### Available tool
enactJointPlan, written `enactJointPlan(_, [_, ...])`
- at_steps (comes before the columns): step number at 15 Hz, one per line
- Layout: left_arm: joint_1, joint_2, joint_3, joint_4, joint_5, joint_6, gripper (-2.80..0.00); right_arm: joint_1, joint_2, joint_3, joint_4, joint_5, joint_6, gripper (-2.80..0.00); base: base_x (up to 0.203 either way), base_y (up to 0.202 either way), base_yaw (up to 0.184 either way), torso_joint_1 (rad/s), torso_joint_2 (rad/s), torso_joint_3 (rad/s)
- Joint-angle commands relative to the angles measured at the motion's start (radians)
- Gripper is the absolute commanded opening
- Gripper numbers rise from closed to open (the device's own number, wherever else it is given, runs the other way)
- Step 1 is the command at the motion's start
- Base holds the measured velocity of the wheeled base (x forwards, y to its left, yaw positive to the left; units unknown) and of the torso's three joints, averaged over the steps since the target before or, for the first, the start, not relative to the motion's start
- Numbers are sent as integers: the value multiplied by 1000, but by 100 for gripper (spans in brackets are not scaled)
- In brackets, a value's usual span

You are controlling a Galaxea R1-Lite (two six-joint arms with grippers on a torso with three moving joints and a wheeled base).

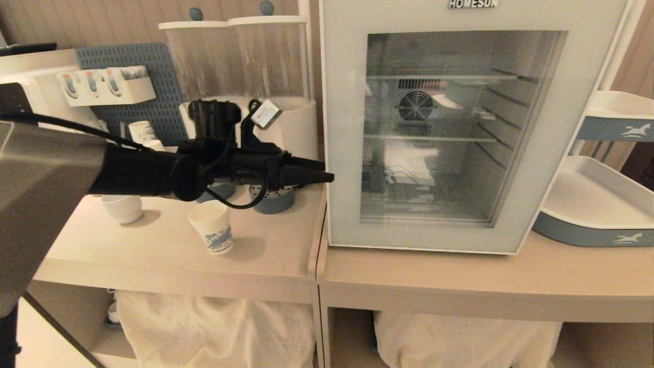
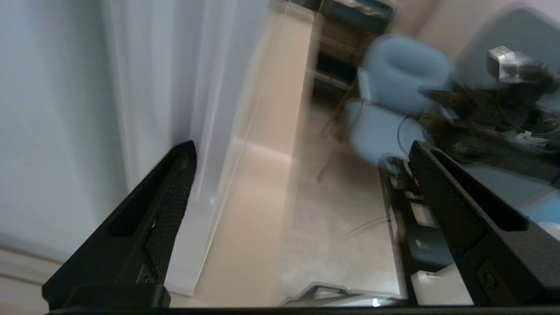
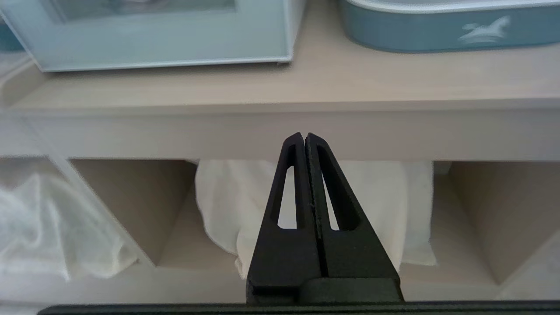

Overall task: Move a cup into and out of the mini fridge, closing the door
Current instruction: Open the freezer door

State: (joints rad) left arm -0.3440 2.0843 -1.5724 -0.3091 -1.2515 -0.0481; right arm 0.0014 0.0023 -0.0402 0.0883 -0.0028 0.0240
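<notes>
Cloth (image 1: 214, 332) fills the cubbies under the counter (image 1: 434, 286), nearest to the camera; the right wrist view shows the same white bundles below the counter edge. The right gripper (image 3: 305, 136) hangs low in front of those cubbies with its fingers pressed together, holding nothing.

On the left section of the counter stands the cup (image 1: 212, 226), upright, white with a blue print, apart from everything else and outside the mini fridge (image 1: 475, 128). A plain white rounded cup (image 1: 121, 208) sits behind it to the left.

Above and behind the cup, the left arm reaches level across the scene toward the fridge. The left gripper (image 1: 327, 171) has its tips at the left edge of the door (image 1: 347, 153); whether they touch it cannot be told. In the left wrist view the fingers (image 2: 166, 210) are spread wide with nothing between them, one finger close against the white side of the fridge.

The door is shut flush, its glass pane showing wire shelves and a rear fan (image 1: 415, 105) inside. No cup stands on the shelves.

To the right of the fridge sit two white trays with blue-grey sides (image 1: 587, 230). Farther back on the left are a blue pegboard (image 1: 127, 82) with a small white shelf and two tall clear canisters (image 1: 235, 56).
</notes>
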Motion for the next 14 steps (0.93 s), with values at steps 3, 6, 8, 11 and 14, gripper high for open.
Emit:
enactJointPlan(3, [-23,-85,44,-8,1,-3,0,-3,1,-1,-1,1,1,-280,0,0,0,0,0,0])
enactJointPlan(6, [-48,-136,106,-7,1,-6,0,-1,1,0,-1,1,1,-280,0,0,0,0,0,0])
enactJointPlan(8, [-75,-180,162,-10,6,-7,0,-1,1,-1,-1,1,1,-280,0,0,0,0,0,0])
enactJointPlan(11, [-133,-314,320,-11,14,-2,0,-1,1,0,-1,1,1,-280,0,0,0,0,0,0])
enactJointPlan(14, [-210,-428,426,-12,44,3,0,-1,1,0,-1,1,1,-280,0,0,0,0,0,0])
